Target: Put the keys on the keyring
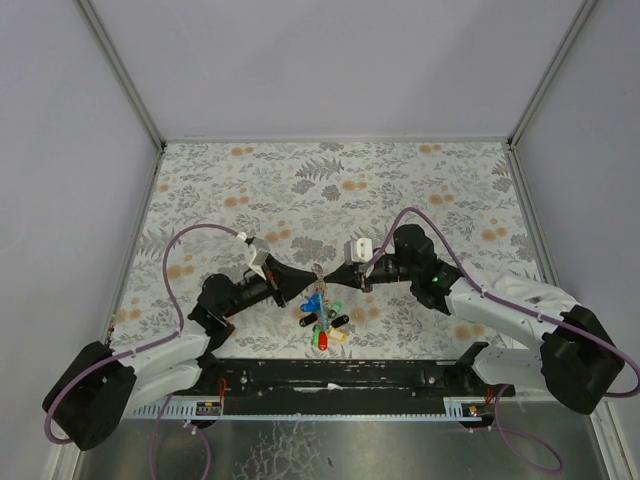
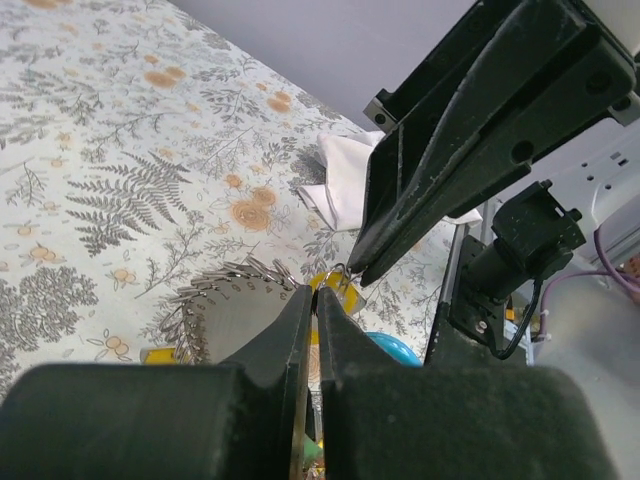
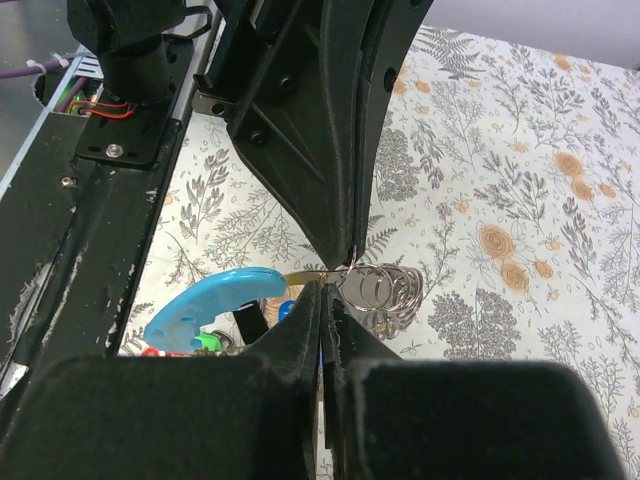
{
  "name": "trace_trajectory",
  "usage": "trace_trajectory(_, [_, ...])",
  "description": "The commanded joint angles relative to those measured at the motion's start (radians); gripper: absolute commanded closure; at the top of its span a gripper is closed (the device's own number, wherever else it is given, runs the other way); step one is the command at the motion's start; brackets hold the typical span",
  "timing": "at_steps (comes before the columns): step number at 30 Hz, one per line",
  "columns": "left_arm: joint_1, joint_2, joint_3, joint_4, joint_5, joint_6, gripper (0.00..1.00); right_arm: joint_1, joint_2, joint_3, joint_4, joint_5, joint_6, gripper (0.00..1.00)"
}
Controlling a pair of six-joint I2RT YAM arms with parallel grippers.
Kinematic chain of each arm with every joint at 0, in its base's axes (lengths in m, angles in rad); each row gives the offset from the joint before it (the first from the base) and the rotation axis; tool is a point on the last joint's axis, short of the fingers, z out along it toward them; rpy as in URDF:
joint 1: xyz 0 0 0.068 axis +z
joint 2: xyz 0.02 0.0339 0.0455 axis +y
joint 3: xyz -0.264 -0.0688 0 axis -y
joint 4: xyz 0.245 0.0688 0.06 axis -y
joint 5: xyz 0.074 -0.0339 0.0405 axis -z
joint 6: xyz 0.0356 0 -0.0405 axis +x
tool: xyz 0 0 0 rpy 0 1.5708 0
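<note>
Left end effector (image 1: 308, 273) and right end effector (image 1: 330, 274) are meeting tip to tip at frame centre, both pinched narrow; the keyring (image 1: 318, 270) is sitting right between those tips; the keys (image 1: 323, 320) are fanning out just below it, lower centre, over the floral tabletop (image 1: 250, 180).

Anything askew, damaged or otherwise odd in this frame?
Nothing looks spilled or damaged. The left gripper and right gripper are both shut, tips meeting at the keyring, with the keys bunched close by. The one unusual sight is the metal coil beside the tips, its loops splayed apart.
</note>
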Motion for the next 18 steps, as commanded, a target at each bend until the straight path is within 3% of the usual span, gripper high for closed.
trace_trajectory(1, [0.000,0.036,-0.012,0.201,-0.113,-0.089,1.00,0.029,0.005,0.036,-0.053,0.007,-0.019,0.99])
trace_trajectory(8, [-0.010,0.064,-0.023,0.257,-0.121,-0.091,1.00,0.041,-0.003,0.036,-0.081,0.049,-0.034,0.90])
trace_trajectory(18, [-0.010,0.000,-0.017,0.184,-0.072,0.000,1.00,0.042,-0.054,0.015,-0.097,0.130,-0.051,0.74])
